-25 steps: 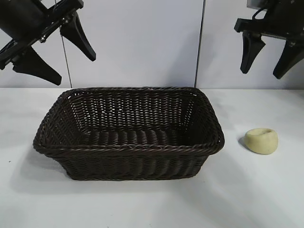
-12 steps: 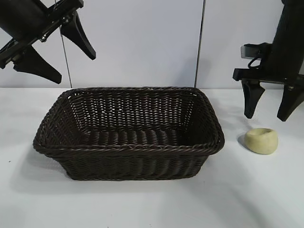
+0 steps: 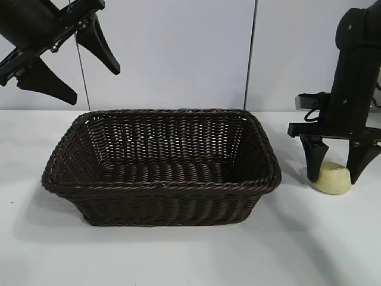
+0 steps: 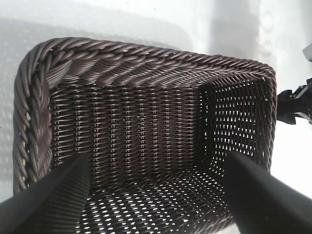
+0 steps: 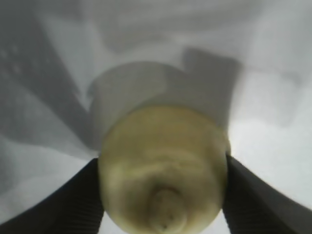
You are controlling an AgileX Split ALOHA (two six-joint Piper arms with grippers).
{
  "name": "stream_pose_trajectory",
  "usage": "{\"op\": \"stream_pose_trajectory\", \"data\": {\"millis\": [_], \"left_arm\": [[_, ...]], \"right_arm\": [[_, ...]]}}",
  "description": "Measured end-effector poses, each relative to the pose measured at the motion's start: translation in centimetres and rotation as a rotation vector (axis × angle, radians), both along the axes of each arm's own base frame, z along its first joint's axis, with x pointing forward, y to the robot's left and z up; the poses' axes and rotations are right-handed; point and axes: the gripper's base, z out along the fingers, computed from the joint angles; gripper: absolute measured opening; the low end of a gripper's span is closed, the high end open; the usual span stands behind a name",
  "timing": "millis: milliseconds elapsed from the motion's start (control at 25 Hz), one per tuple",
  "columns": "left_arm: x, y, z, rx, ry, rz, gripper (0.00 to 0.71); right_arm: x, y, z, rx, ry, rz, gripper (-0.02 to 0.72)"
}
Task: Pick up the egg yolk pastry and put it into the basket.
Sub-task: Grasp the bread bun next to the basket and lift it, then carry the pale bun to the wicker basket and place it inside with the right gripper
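Observation:
The pale yellow egg yolk pastry (image 3: 332,180) lies on the white table, right of the dark brown wicker basket (image 3: 161,186). My right gripper (image 3: 335,179) is down at table level, closing, with one finger on each side of the pastry. In the right wrist view the pastry (image 5: 163,170) fills the gap between the fingers (image 5: 73,204), close to both or touching them. My left gripper (image 3: 93,86) hangs open and empty high above the basket's left end. The left wrist view looks down into the basket (image 4: 146,61) between the open fingers of the left gripper (image 4: 155,158).
The basket stands in the middle of the white table (image 3: 178,256), with nothing showing inside it. A pale panelled wall (image 3: 178,53) closes the back. Bare table lies in front of the basket and around the pastry.
My right gripper has come down from high above the table and now straddles the pastry, which has not moved. The left arm and the basket have stayed still.

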Motion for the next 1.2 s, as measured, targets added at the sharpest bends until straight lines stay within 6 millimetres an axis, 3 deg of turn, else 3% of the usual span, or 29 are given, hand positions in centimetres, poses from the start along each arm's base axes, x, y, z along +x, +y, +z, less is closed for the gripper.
{"op": "stream_pose_trajectory", "data": {"millis": [160,480,600,760,880,1200], "left_arm": [[0.0,0.0,0.0,0.0,0.0,0.0,0.552],[0.0,0.0,0.0,0.0,0.0,0.0,0.552],[0.0,0.0,0.0,0.0,0.0,0.0,0.552],[0.0,0.0,0.0,0.0,0.0,0.0,0.552],[0.0,0.0,0.0,0.0,0.0,0.0,0.552],[0.0,0.0,0.0,0.0,0.0,0.0,0.552]], "right_arm": [[-0.2,0.2,2.8,0.025,-0.067,-0.008,0.043],[-2.3,1.0,12.8,0.128,-0.292,-0.033,0.035],[-3.2,1.3,15.3,0.16,-0.349,-0.029,0.034],[-3.7,2.0,16.3,0.22,-0.36,-0.03,0.034],[-4.0,3.6,16.2,0.235,-0.352,0.016,0.034],[-6.0,12.2,16.2,0.282,-0.345,0.243,0.033]]}}
